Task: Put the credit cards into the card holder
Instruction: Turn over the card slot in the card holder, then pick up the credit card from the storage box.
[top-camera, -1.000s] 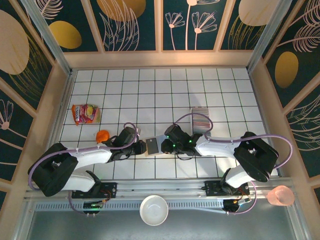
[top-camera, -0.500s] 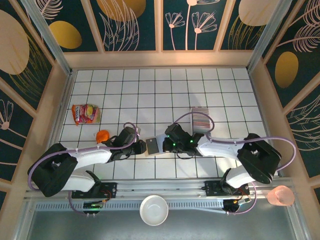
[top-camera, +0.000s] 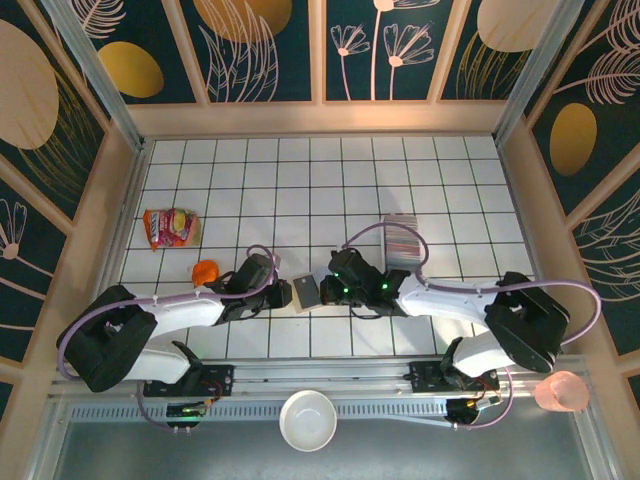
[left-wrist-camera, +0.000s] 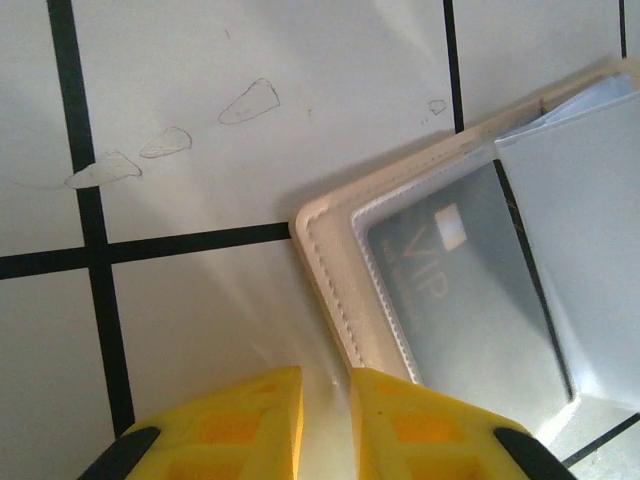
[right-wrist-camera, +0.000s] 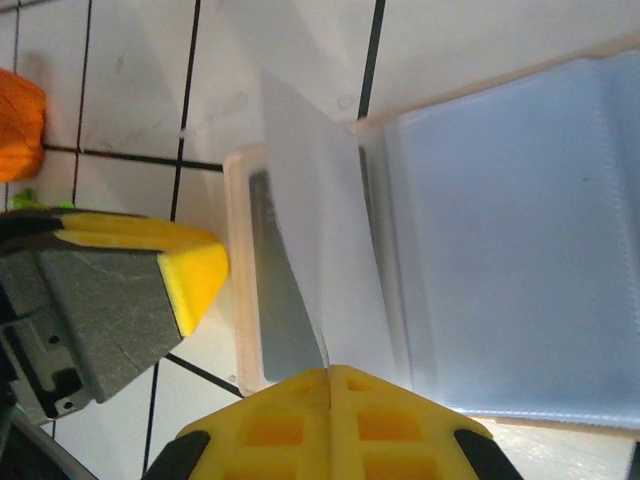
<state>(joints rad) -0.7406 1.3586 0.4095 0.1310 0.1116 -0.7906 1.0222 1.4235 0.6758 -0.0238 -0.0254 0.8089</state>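
Lying open on the white-tiled counter (top-camera: 300, 180), the card holder (top-camera: 306, 292) sits low in the middle of the top view, between the two grippers, its cream stitched rim framing clear sleeves. One sleeve, seen from the left wrist, already has a grey VIP card (left-wrist-camera: 470, 300) inside it. A pale translucent leaf (right-wrist-camera: 300, 210) of the holder stands up from the spread, and in the right wrist view its lower edge runs straight into the seam of the right gripper (right-wrist-camera: 330, 380), which is at 3 o'clock of the holder with its yellow fingers pressed fully together; whether the leaf is actually nipped there cannot be told. The left gripper (left-wrist-camera: 325, 390) is at 9 o'clock of the holder, its jaws narrow with only a slim gap between them, just beside the holder's corner; whether it pinches the rim cannot be told. The credit cards (top-camera: 402, 240) stand in a packed row of grey, white and pink at 2 o'clock of the holder, near the right arm's cable. Further out, a small orange object (top-camera: 205, 272) lies at 9 o'clock beyond the left gripper, and a red and yellow snack packet (top-camera: 170, 228) at 10 o'clock. A white bowl (top-camera: 307, 420) rests at 6 o'clock on the near ledge, and a pink cup (top-camera: 560, 392) at 4 o'clock
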